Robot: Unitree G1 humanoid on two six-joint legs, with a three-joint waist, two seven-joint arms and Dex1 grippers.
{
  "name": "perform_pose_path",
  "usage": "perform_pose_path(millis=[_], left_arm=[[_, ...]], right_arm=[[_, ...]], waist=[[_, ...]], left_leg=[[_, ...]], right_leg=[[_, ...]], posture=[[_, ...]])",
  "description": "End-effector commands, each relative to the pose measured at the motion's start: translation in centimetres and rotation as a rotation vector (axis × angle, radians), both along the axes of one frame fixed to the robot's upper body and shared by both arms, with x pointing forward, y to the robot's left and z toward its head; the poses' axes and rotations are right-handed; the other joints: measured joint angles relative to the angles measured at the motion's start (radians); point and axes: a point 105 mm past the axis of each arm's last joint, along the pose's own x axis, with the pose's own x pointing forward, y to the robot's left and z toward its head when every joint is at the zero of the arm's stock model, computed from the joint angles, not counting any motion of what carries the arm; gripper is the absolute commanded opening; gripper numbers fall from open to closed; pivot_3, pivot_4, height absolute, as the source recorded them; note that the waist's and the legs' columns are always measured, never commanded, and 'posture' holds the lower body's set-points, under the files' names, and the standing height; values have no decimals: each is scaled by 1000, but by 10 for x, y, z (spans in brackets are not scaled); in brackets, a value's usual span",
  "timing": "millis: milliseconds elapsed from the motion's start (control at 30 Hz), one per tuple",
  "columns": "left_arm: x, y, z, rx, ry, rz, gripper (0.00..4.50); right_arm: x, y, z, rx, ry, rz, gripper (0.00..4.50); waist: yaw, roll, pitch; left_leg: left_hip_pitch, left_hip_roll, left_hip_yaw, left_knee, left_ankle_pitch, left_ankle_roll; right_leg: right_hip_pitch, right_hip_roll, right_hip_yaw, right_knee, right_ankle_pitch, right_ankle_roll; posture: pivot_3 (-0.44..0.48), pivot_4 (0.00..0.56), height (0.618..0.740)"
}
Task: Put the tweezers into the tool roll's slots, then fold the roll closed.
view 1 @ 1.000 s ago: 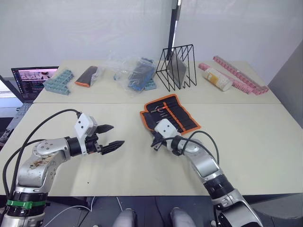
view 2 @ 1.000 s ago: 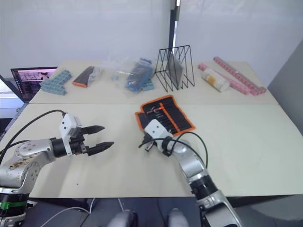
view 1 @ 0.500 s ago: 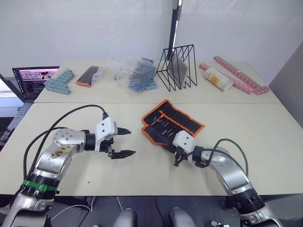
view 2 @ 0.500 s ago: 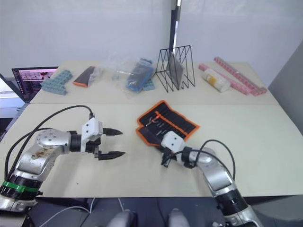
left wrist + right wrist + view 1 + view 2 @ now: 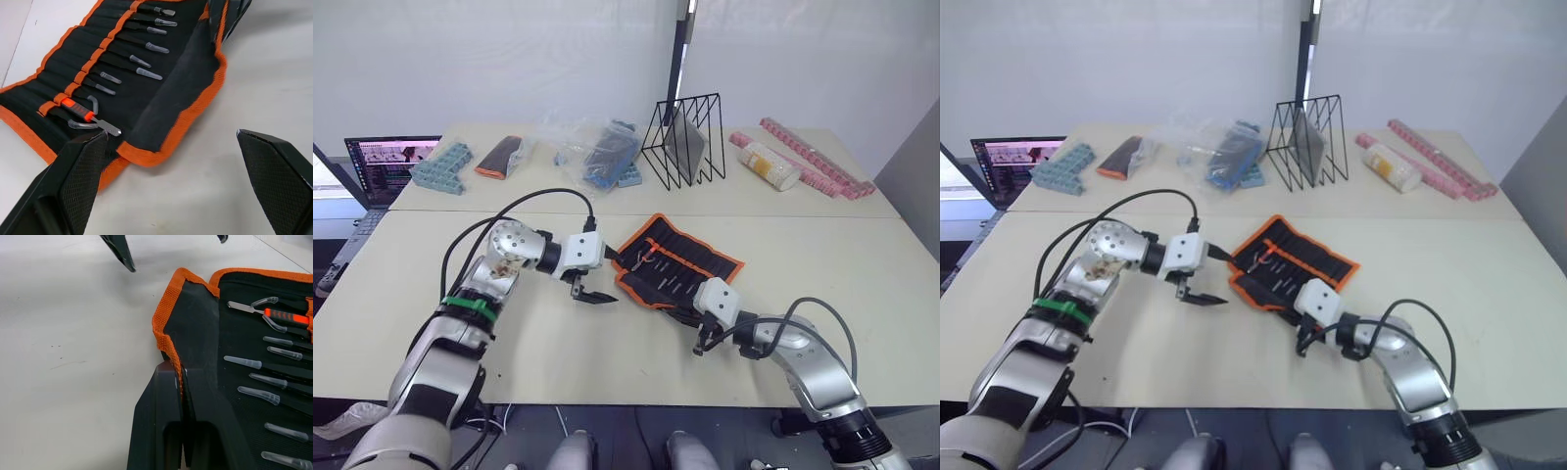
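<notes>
The tool roll (image 5: 677,266) lies open in the middle of the table, black with orange edging. Several tweezers (image 5: 139,58) sit in its slots (image 5: 93,68), their clear-capped tips pointing at the near flap; an orange-handled tool (image 5: 74,108) is at one end. My right gripper (image 5: 181,378) is shut on the orange-trimmed edge of the near flap (image 5: 193,333), holding it a little raised. My left gripper (image 5: 607,277) is open at the roll's left corner, one fingertip on each side of that corner and nothing between them.
Along the back of the table are a black wire rack (image 5: 685,137), a clear bag of blue items (image 5: 597,157), an orange-tipped dark case (image 5: 497,157), teal bins (image 5: 440,166), a bottle (image 5: 766,164) and pink strips (image 5: 813,157). A laptop (image 5: 384,162) sits at far left.
My left gripper has swung right across the table to the roll's left corner. My right gripper, shut all along, has drawn back toward the near right with the flap edge; the roll turned slightly.
</notes>
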Motion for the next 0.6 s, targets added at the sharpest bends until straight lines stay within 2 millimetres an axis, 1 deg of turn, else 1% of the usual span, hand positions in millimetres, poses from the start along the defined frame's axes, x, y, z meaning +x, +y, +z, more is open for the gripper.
perform_pose_path(millis=[33,133,233,333,600], left_arm=[[6,-1,2,49,-60,-38,4500],[9,-2,-2,80,-80,-55,4500],[12,-7,-1,62,-81,-50,4500],[14,-12,-1,51,-83,-46,3660],[16,-30,-2,26,-93,-57,1024]], right_arm=[[0,0,16,17,-75,-8,27],[0,-1,16,20,-76,-18,27],[0,-2,15,20,-75,-30,27],[-1,-3,14,19,-74,-34,0],[0,-4,14,15,-71,-35,0]], waist=[[0,0,0],[1,0,0],[2,0,0],[6,-1,0],[6,-1,0]], left_leg=[[0,0,0,1,0,0],[-1,0,0,4,-1,1],[-2,0,0,4,-1,2],[-2,0,0,5,-1,2],[-2,-1,0,6,-1,2]], right_leg=[[0,0,0,0,0,0],[0,0,0,0,0,0],[0,0,0,0,0,0],[0,0,0,1,0,0],[0,0,0,1,0,1]], posture=[[0,150,739],[0,150,739],[0,150,739],[0,150,739],[0,150,739]])
